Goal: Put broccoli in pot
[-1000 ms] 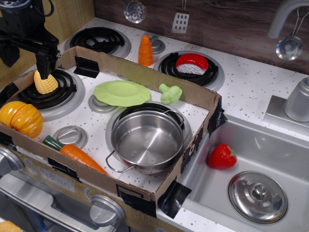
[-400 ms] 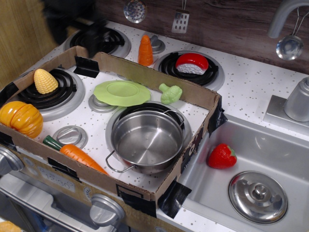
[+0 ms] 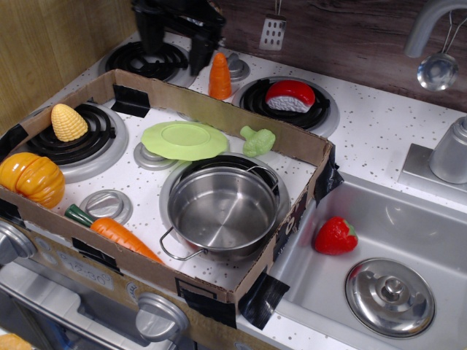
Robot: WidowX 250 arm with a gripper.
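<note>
No brand, label or readable writing shows anywhere; the front panel of the toy stove (image 3: 219, 281) carries only faint grey marks that cannot be made out.

The claw (image 3: 175, 51) hangs at the far left, above the far-left burner (image 3: 149, 60), with its two dark fingers (image 3: 151, 40) pointing down and set wide apart, nothing between them. The arm above it is cut off by the top edge.

The broccoli (image 3: 257, 140) lies inside the box near its far wall, just beside the right edge of the light-green plate (image 3: 184, 140) and just beyond the far rim of the pot (image 3: 222, 211). The pot stands upright and empty on the near-right burner inside the box, with one wire handle toward the near left.

Also in the box are a corn cob (image 3: 68, 122) on the left burner, an orange pumpkin (image 3: 31, 179) at the near left, and a carrot (image 3: 113, 230) partly hidden behind the box's near wall.

Beyond the box, an orange cone-shaped toy (image 3: 220, 76) stands upright, and a red-and-white piece (image 3: 290, 96) sits on the far-right burner.

To the right, the sink (image 3: 430, 240) holds a strawberry (image 3: 336, 236) and a steel lid (image 3: 390, 297). A faucet (image 3: 430, 25) and a hanging ladle (image 3: 438, 69) are cut off at the top right.
</note>
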